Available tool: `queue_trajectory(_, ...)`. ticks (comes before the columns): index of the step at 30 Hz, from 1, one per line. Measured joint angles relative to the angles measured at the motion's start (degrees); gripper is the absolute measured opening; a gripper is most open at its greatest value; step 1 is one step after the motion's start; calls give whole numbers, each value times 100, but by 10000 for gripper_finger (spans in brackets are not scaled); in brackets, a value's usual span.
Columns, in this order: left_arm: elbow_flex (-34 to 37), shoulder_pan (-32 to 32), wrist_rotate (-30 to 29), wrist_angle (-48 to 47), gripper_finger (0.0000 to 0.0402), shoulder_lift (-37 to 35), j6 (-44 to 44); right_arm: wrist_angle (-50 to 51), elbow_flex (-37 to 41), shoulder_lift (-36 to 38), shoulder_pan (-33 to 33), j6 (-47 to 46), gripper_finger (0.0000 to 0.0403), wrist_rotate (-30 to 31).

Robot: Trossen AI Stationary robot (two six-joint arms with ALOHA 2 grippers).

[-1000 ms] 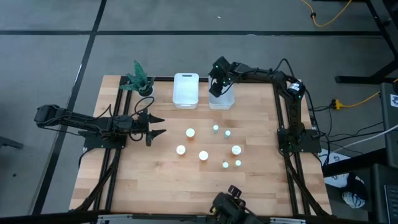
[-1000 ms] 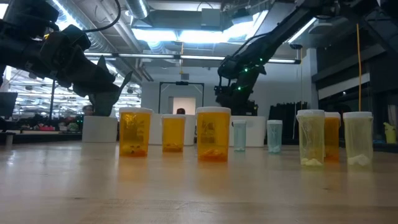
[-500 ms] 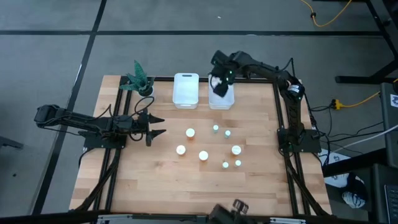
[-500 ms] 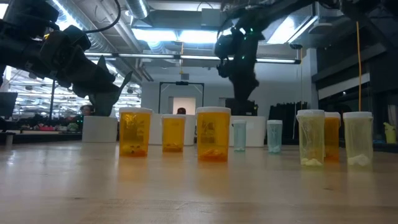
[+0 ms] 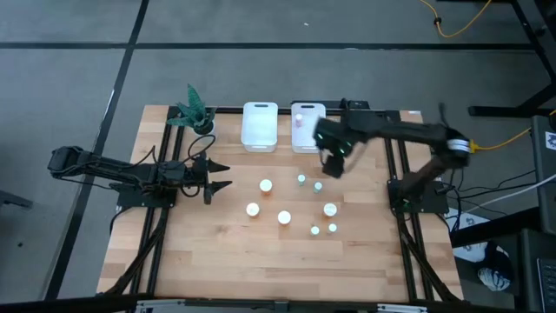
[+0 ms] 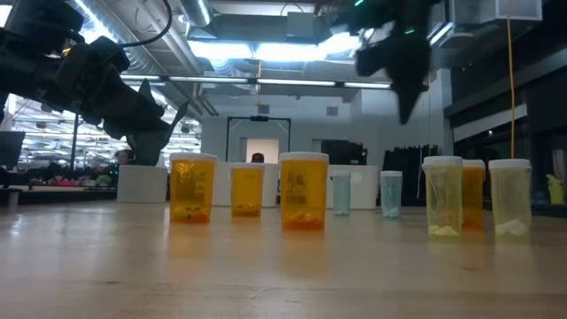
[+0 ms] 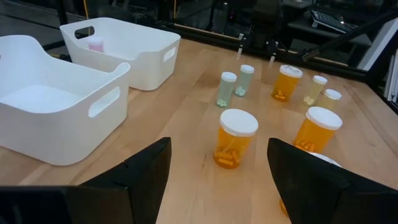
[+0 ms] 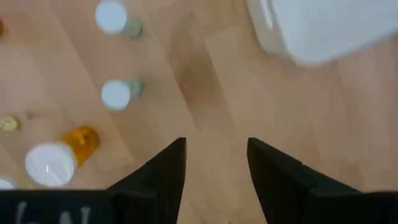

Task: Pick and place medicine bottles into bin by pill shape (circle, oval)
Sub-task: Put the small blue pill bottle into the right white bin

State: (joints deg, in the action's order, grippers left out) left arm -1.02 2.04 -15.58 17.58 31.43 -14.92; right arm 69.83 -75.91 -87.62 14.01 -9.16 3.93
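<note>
From above, my right gripper (image 5: 332, 165) hangs empty between the right bin (image 5: 307, 115) and the bottles (image 5: 301, 179); my left gripper (image 5: 217, 174) waits wide open. Low view: eight bottles stand upright. My wrist view shows parted fingers above bare wood; I should centre over one cap (image 8: 115, 94) before descending.

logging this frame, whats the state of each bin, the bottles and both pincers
left bin: empty
right bin: holds one pink bottle
eight medicine bottles: upright on the table, capped
left pincer: open, empty, waiting
right pincer: open, empty, above the table by the bottles
</note>
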Motion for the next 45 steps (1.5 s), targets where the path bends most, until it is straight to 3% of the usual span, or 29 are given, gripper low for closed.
queue_trajectory(4,0,1,0,0,259,1,0,-491,1102,1006,-599,-645,171,243)
queue_trajectory(8,0,0,0,0,259,1,2,-1264,2081,1794,-1025,-708,171,241)
queue_trajectory(15,-1,0,0,0,259,-1,4,-1939,3250,2392,-1287,-809,171,178)
queue_trajectory(20,0,2,1,0,259,1,4,-2658,3719,2396,-1295,-792,171,99)
queue_trajectory(27,0,0,-1,0,259,-1,4,-3950,3963,2318,-1293,71,171,96)
queue_trajectory(45,-1,1,-1,0,259,0,4,-5692,3975,810,-1236,998,171,-147)
